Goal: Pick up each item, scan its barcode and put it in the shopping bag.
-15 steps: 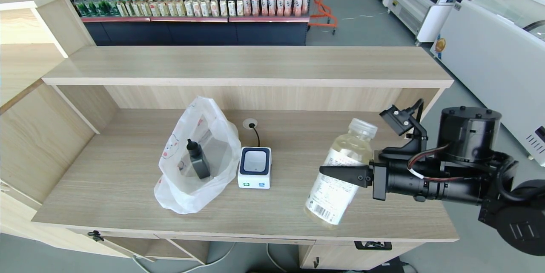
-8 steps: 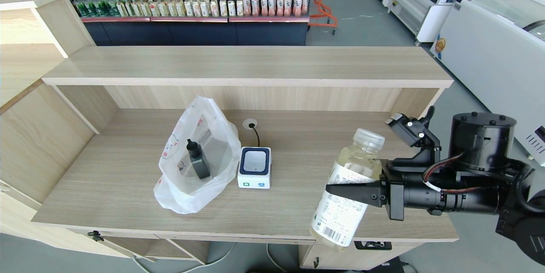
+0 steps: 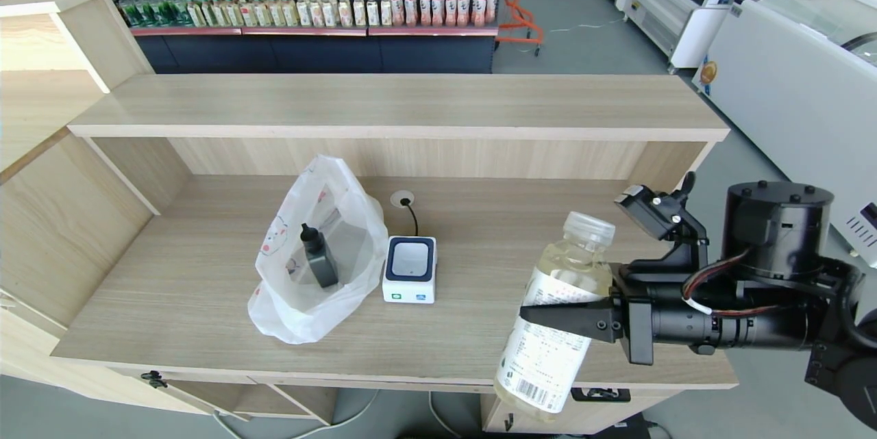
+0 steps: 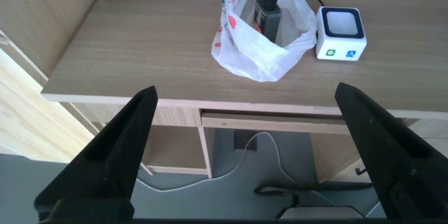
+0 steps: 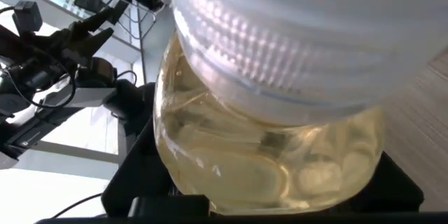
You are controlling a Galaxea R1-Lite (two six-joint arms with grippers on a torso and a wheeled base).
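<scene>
L gripper point(image 4: 245, 91) is seen w/ fingers wide apart, held off the front edge of the counter point(image 3: 479, 233). R gripper point(image 3: 541, 309) is clamped on the clear bottle point(image 3: 548, 357), which is tilted, cap up, barcode end down, over the front-right edge. Shopping bag point(image 3: 301, 316) is set mid-counter w/ a dark bottle point(image 3: 319, 257) upright inside. Scanner point(image 3: 410, 268) is placed just beside it, to the right.

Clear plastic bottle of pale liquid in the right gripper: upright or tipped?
Tipped. The bottle, clamped in the right gripper, leans with its ribbed cap up and right, barcode end lowest.
</scene>
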